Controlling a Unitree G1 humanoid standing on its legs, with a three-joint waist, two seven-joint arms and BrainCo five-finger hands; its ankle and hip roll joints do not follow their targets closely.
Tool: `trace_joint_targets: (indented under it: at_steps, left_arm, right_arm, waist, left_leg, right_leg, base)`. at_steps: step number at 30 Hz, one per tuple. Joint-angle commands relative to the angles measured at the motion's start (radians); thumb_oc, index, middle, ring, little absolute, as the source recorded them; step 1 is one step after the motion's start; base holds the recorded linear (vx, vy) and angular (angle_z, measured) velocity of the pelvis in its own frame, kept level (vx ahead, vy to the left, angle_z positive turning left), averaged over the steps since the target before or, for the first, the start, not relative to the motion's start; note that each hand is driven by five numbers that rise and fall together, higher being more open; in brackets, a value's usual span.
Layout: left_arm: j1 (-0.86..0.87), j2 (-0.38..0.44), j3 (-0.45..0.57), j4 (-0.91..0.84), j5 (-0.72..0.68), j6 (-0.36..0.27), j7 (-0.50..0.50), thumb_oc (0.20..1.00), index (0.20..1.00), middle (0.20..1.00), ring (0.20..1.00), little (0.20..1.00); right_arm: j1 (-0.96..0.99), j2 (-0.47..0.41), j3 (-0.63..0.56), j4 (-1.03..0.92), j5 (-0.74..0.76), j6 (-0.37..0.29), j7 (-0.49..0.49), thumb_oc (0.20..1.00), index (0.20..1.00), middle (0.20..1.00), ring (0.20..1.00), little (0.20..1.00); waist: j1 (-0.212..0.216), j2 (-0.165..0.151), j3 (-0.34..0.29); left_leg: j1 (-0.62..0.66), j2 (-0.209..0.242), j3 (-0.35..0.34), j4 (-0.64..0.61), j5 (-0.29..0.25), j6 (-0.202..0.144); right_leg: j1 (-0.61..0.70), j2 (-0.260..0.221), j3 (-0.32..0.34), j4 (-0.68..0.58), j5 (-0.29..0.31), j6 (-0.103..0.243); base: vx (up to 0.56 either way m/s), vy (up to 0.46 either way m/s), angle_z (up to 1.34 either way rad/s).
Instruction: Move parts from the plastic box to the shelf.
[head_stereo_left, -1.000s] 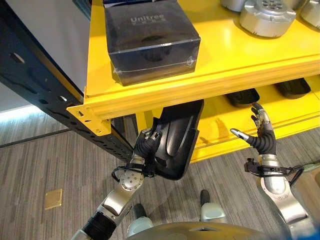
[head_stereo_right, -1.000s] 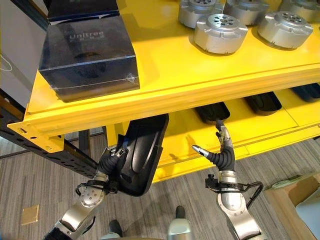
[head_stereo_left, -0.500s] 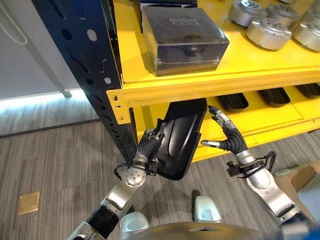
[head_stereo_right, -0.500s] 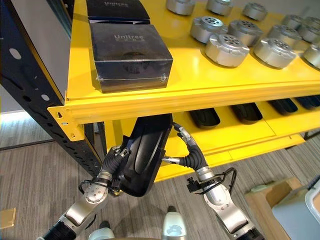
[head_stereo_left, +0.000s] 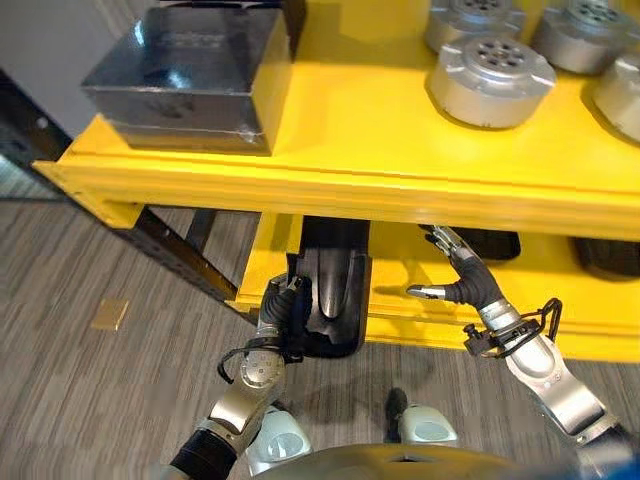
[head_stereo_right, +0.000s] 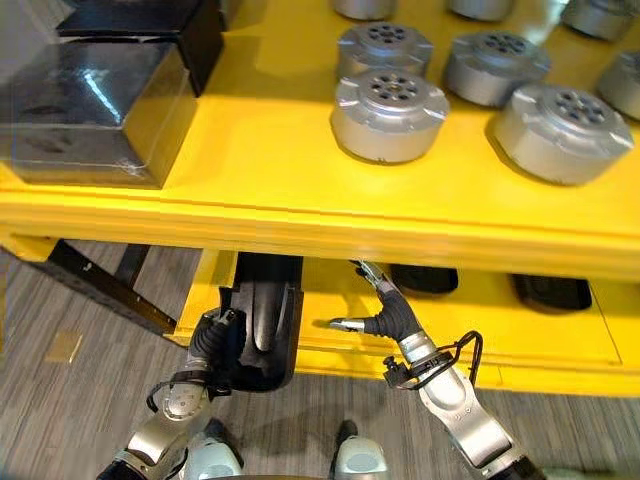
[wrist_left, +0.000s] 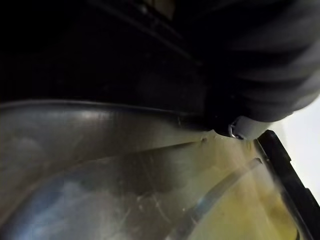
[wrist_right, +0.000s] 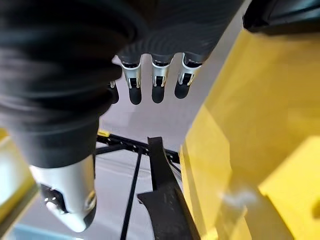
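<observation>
A long glossy black shell part (head_stereo_left: 333, 290) stands at the front left of the yellow lower shelf (head_stereo_left: 410, 305), its far end reaching in under the upper shelf (head_stereo_left: 330, 150). My left hand (head_stereo_left: 272, 315) is shut on the part's near left edge, and the left wrist view shows the shiny shell (wrist_left: 125, 165) from very close. My right hand (head_stereo_left: 462, 288) hovers open a little to the right of the part, apart from it. Its fingers (wrist_right: 152, 82) are straight in the right wrist view.
Two more black parts (head_stereo_left: 485, 243) (head_stereo_left: 605, 255) lie further right on the lower shelf. The upper shelf carries black boxes (head_stereo_left: 190, 75) on the left and several round silver motor housings (head_stereo_left: 490, 80) on the right. A dark rack post (head_stereo_left: 160, 235) slants at the left.
The camera has shifted right and closer to the shelf. The black part has turned end-on and gone further in under the upper shelf. The right hand stays open beside it.
</observation>
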Motion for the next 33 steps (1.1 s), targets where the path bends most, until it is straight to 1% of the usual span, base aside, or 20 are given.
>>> trace_joint_targets:
  at_steps: [1,3,6,10,13,15,16,17,21,22,24,25,26,28,31,32,33]
  left_arm:
    - [-0.081,0.024,0.052,-0.062,0.016,-0.082,0.006,0.2,0.2,0.2,0.2,0.2]
    - [-0.074,0.029,0.054,-0.084,0.018,-0.05,0.004,0.2,0.2,0.2,0.2,0.2]
    - [-0.08,0.024,0.056,-0.074,0.014,-0.049,0.015,0.2,0.2,0.2,0.2,0.2]
    - [-0.075,0.019,0.067,-0.082,0.019,-0.044,0.021,0.2,0.2,0.2,0.2,0.2]
    - [-0.071,0.023,0.08,-0.086,0.026,-0.035,0.034,0.2,0.2,0.2,0.2,0.2]
    - [-0.069,0.026,0.085,-0.088,0.024,-0.033,0.038,0.2,0.2,0.2,0.2,0.2]
    - [-0.07,0.033,0.1,-0.095,0.028,-0.033,0.04,0.2,0.2,0.2,0.2,0.2]
    - [-0.07,0.033,0.1,-0.096,0.028,-0.032,0.04,0.2,0.2,0.2,0.2,0.2]
    - [-0.079,0.03,0.107,-0.108,0.027,-0.005,0.057,0.2,0.2,0.2,0.2,0.2]
    - [-0.079,0.024,0.108,-0.109,0.019,0.009,0.066,0.2,0.2,0.2,0.2,0.2]
    - [-0.079,0.023,0.107,-0.109,0.017,0.011,0.069,0.2,0.2,0.2,0.2,0.2]
    - [-0.079,0.023,0.11,-0.108,0.013,0.02,0.083,0.2,0.2,0.2,0.2,0.2]
    - [-0.079,0.022,0.118,-0.104,0.003,0.022,0.099,0.2,0.2,0.2,0.2,0.2]
    - [-0.079,0.022,0.126,-0.1,-0.011,0.019,0.108,0.2,0.2,0.2,0.2,0.2]
    - [-0.084,0.022,0.139,-0.086,-0.02,0.012,0.116,0.2,0.2,0.2,0.2,0.2]
    - [-0.089,0.019,0.146,-0.08,-0.017,0.006,0.114,0.2,0.2,0.2,0.2,0.2]
    - [-0.089,0.02,0.148,-0.082,-0.019,0.004,0.115,0.2,0.2,0.2,0.2,0.2]
  right_arm:
    - [-0.052,0.033,0.003,0.001,-0.032,-0.075,-0.034,1.0,1.0,1.0,1.0,1.0]
    - [-0.033,0.033,-0.012,0.006,0.01,-0.078,-0.016,1.0,1.0,1.0,1.0,1.0]
    - [-0.025,0.043,-0.012,-0.002,0.021,-0.07,-0.001,1.0,1.0,1.0,1.0,1.0]
    - [-0.021,0.047,-0.013,-0.001,0.028,-0.09,0.002,1.0,1.0,1.0,1.0,1.0]
    - [-0.016,0.05,-0.018,-0.024,0.069,-0.089,0.056,1.0,1.0,1.0,1.0,1.0]
    - [-0.014,0.049,-0.023,-0.037,0.08,-0.091,0.069,1.0,1.0,1.0,1.0,1.0]
    - [-0.017,0.045,-0.04,-0.085,0.064,-0.113,0.071,1.0,1.0,1.0,1.0,1.0]
    - [-0.017,0.045,-0.041,-0.089,0.064,-0.111,0.07,1.0,1.0,1.0,1.0,1.0]
    - [-0.025,0.039,-0.101,-0.166,-0.03,-0.17,-0.07,1.0,1.0,1.0,1.0,1.0]
    - [-0.023,0.036,-0.139,-0.198,-0.082,-0.185,-0.158,1.0,1.0,1.0,1.0,1.0]
    - [-0.02,0.036,-0.146,-0.204,-0.083,-0.184,-0.162,1.0,1.0,1.0,1.0,1.0]
    - [-0.009,0.032,-0.179,-0.217,-0.134,-0.179,-0.209,1.0,1.0,1.0,1.0,1.0]
    - [-0.002,0.02,-0.204,-0.224,-0.173,-0.162,-0.233,1.0,1.0,1.0,1.0,1.0]
    - [0.004,0.01,-0.226,-0.225,-0.186,-0.156,-0.271,1.0,1.0,1.0,1.0,1.0]
    - [0.025,0.005,-0.28,-0.206,-0.2,-0.125,-0.396,1.0,1.0,1.0,1.0,1.0]
    - [0.032,0.004,-0.309,-0.194,-0.192,-0.127,-0.449,1.0,1.0,1.0,1.0,1.0]
    - [0.04,0.007,-0.322,-0.191,-0.197,-0.133,-0.475,1.0,1.0,1.0,1.0,1.0]
  waist:
    - [0.023,-0.038,0.008]
    - [0.024,-0.041,-0.001]
    - [0.018,-0.039,-0.005]
    - [0.016,-0.034,-0.005]
    - [0.011,-0.029,-0.003]
    - [0.01,-0.028,-0.004]
    - [0.004,-0.026,-0.007]
    - [0.004,-0.026,-0.007]
    - [-0.012,-0.02,-0.013]
    - [-0.025,-0.013,-0.017]
    - [-0.026,-0.012,-0.017]
    - [-0.038,-0.008,-0.02]
    - [-0.047,-0.003,-0.022]
    - [-0.054,0.001,-0.022]
    - [-0.07,0.006,-0.017]
    - [-0.077,0.01,-0.011]
    - [-0.081,0.012,-0.007]
  left_leg:
    - [0.022,-0.001,-0.108,0.049,-0.106,-0.03]
    - [0.046,-0.016,-0.141,0.029,-0.106,-0.03]
    - [0.057,-0.017,-0.142,0.034,-0.116,-0.028]
    - [0.068,-0.021,-0.141,0.026,-0.117,-0.028]
    - [0.074,-0.024,-0.139,0.022,-0.116,-0.029]
    - [0.077,-0.025,-0.137,0.021,-0.117,-0.029]
    - [0.083,-0.029,-0.132,0.017,-0.119,-0.027]
    - [0.084,-0.03,-0.132,0.016,-0.12,-0.027]
    - [0.097,-0.034,-0.121,0.01,-0.125,-0.024]
    - [0.104,-0.038,-0.112,0.006,-0.129,-0.021]
    - [0.106,-0.038,-0.11,0.006,-0.129,-0.02]
    - [0.109,-0.04,-0.104,0.005,-0.134,-0.019]
    - [0.113,-0.043,-0.099,0.005,-0.137,-0.017]
    - [0.113,-0.046,-0.094,0.008,-0.141,-0.016]
    - [0.104,-0.047,-0.088,0.022,-0.15,-0.013]
    - [0.098,-0.049,-0.086,0.027,-0.151,-0.013]
    - [0.094,-0.049,-0.085,0.029,-0.152,-0.013]
  right_leg:
    - [0.036,-0.083,0.002,0.062,-0.006,0.092]
    - [0.053,-0.075,0.017,0.057,-0.01,0.088]
    - [0.055,-0.077,0.021,0.069,-0.022,0.082]
    - [0.059,-0.079,0.023,0.065,-0.019,0.085]
    - [0.058,-0.083,0.028,0.061,-0.014,0.089]
    - [0.059,-0.085,0.029,0.059,-0.012,0.091]
    - [0.058,-0.088,0.034,0.055,-0.008,0.094]
    - [0.058,-0.088,0.034,0.054,-0.007,0.095]
    - [0.059,-0.087,0.05,0.046,-0.002,0.099]
    - [0.059,-0.089,0.06,0.042,0.001,0.102]
    - [0.059,-0.089,0.062,0.042,0.001,0.102]
    - [0.059,-0.091,0.07,0.042,0.0,0.105]
    - [0.058,-0.092,0.077,0.042,-0.001,0.105]
    - [0.057,-0.092,0.084,0.042,-0.002,0.105]
    - [0.044,-0.092,0.099,0.053,-0.007,0.105]
    - [0.035,-0.091,0.106,0.056,-0.007,0.105]
    - [0.03,-0.092,0.11,0.057,-0.007,0.105]
  base:
    - [0.03,0.025,-0.66]
    - [0.09,0.061,-0.34]
    - [0.06,0.045,0.09]
    - [0.03,0.017,0.06]
    - [0.01,0.007,-0.01]
    - [0.02,0.007,-0.01]
    - [0.0,0.0,0.0]
    - [0.03,0.008,-0.02]
    - [0.01,0.01,0.0]
    - [0.03,0.041,-0.02]
    - [0.02,0.029,-0.11]
    - [0.04,0.046,-0.21]
    - [0.06,0.061,-0.17]
    - [0.03,0.034,-0.1]
    - [0.02,0.015,-0.11]
    - [-0.01,0.023,-0.16]
    - [-0.03,0.035,-0.16]
